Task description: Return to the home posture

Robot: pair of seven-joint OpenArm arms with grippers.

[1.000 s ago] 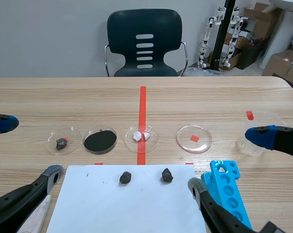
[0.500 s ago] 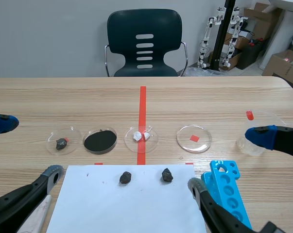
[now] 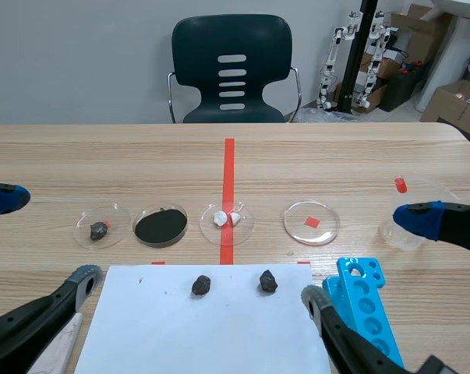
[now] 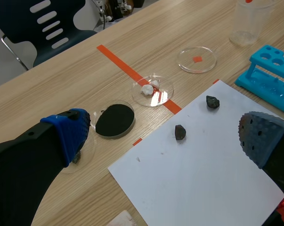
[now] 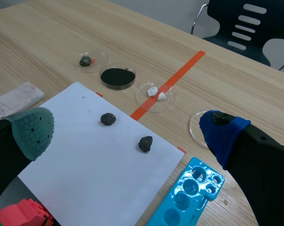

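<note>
Scene view is showing both arms sitting low at the near edge of the table. The left claw (image 3: 44, 238) and the right claw (image 3: 367, 259) are each gaping wide and gripping nothing. Going by that, the return to the home posture is looking finished, or all but finished. Both arms, the task's only things, are resting close to the robot in a matching pose, clear of the samples. Whether some small settling is left to do, the pictures are not telling.

In the left wrist view, the white paper sheet (image 4: 193, 188) is lying under and between the left claw's fingers. A dark rock (image 4: 180, 132) and a second dark rock (image 4: 212, 101) are sitting on the sheet just ahead of the claw. Farther ahead, a petri dish of black powder (image 4: 114, 120), a petri dish of white lumps (image 4: 152, 89) and a petri dish with a red square (image 4: 197, 59) are standing in a row. The blue test-tube rack (image 4: 269, 75) is lying beside that claw's right finger, and a clear cup (image 4: 247, 26) is standing well ahead of it.

No brand, label or writing is showing legibly anywhere. The small red tags in the dishes are looking blank.
</note>
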